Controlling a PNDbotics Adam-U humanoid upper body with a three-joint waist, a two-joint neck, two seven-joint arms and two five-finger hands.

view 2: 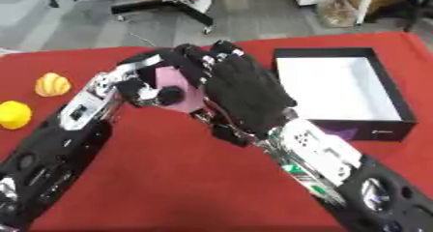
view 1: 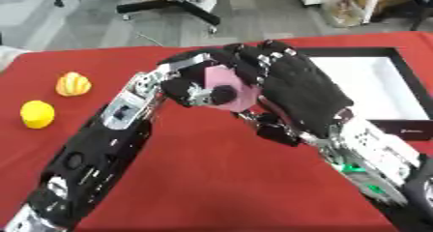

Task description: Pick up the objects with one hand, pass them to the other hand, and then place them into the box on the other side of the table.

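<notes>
A pink object is held between both hands above the middle of the red table. My left hand comes in from the lower left, with its fingers and thumb curled round the object's left side. The back of my right hand faces the camera, its fingers bent over the top and right of the object and hiding much of it. The box, black with a white inside, sits on the right side of the table, just right of the hands. Nothing shows inside it.
An orange-and-yellow ridged object and a round yellow object lie at the table's left side. Beyond the far table edge, a black stand base sits on the grey floor.
</notes>
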